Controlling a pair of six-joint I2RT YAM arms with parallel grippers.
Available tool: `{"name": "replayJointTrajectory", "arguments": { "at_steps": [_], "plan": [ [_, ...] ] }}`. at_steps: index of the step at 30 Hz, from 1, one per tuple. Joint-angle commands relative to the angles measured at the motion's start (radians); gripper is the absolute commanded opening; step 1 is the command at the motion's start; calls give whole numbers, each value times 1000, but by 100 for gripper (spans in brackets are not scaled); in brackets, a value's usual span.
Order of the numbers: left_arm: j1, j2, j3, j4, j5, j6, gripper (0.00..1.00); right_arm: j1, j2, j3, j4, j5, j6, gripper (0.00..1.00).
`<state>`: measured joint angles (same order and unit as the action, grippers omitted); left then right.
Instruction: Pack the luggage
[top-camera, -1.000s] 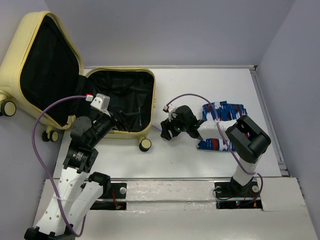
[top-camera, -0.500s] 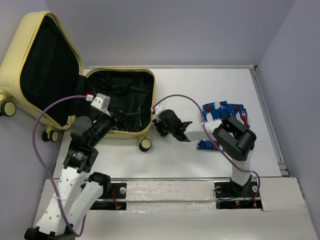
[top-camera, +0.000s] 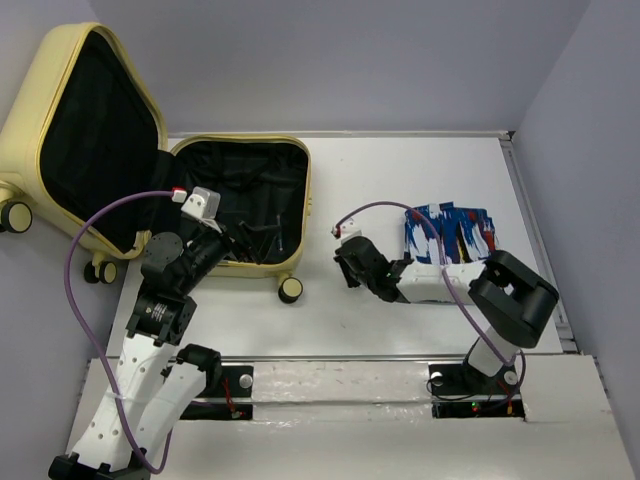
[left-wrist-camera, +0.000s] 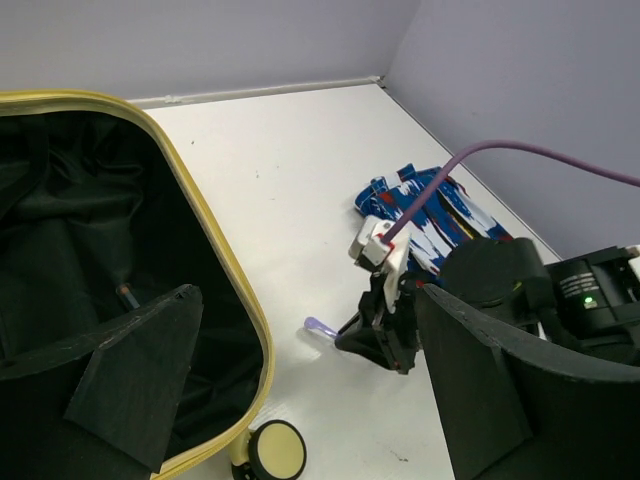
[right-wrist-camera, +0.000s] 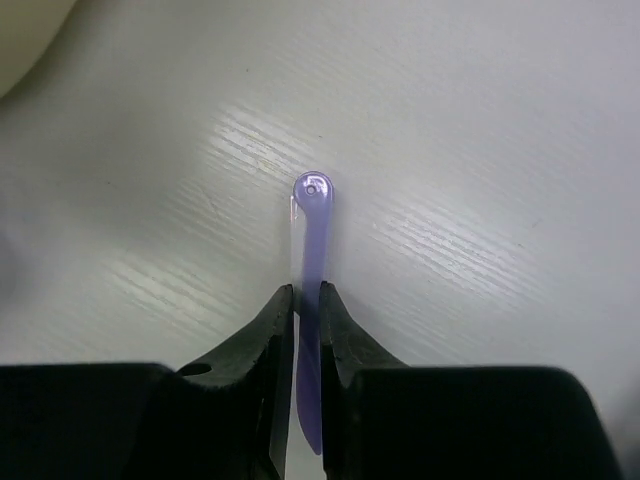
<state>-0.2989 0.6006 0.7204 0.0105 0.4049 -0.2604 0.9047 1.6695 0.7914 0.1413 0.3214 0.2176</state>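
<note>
The pale-yellow luggage (top-camera: 306, 205) lies open at the left, its black-lined lid (top-camera: 100, 130) propped up. Its rim (left-wrist-camera: 215, 260) also shows in the left wrist view. My right gripper (top-camera: 345, 272) is low over the white table, right of the luggage, and shut on a thin purple stick (right-wrist-camera: 313, 225) with a round holed end. The stick's tip (left-wrist-camera: 318, 326) points toward the luggage, at or just above the table. My left gripper (top-camera: 237, 240) hangs open over the luggage's lower half, holding nothing.
A folded blue, white and red patterned cloth (top-camera: 450, 235) lies on the table behind the right arm, also seen as the cloth (left-wrist-camera: 430, 215) from the left wrist. A cream wheel (top-camera: 291, 289) sticks out at the luggage's near corner. Walls stand close at the back and right.
My right gripper reached left toward the luggage, closed its jaws on the purple stick, and drew back a little toward the cloth. The left arm has not moved.
</note>
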Motion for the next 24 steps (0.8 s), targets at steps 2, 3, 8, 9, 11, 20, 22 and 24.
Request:
{"name": "replayJointTrajectory", "arguments": {
  "at_steps": [2,3,8,9,11,20,22,24],
  "plan": [
    [9,-13,28,51,20,0,99,0,-166,31,-17,-34,28,7],
    [9,-13,28,51,20,0,99,0,-184,57,-19,-45,16,7],
    [9,-18,30,51,9,-7,99,0,-173,236,-17,-192,-7,7],
    [10,-19,30,49,-3,-8,99,0,-147,279,-13,-214,-6,7],
    [14,-31,34,42,-55,-26,99,0,-47,434,7,-296,5,7],
    [11,-61,25,46,-141,-76,99,-175,-34,455,-74,-150,110,96],
    [0,-65,24,52,-132,-74,99,-278,-163,329,-107,-124,195,94],
    [-20,-70,24,55,-126,-66,99,-387,-253,165,-178,-46,253,90]
  ]
}}
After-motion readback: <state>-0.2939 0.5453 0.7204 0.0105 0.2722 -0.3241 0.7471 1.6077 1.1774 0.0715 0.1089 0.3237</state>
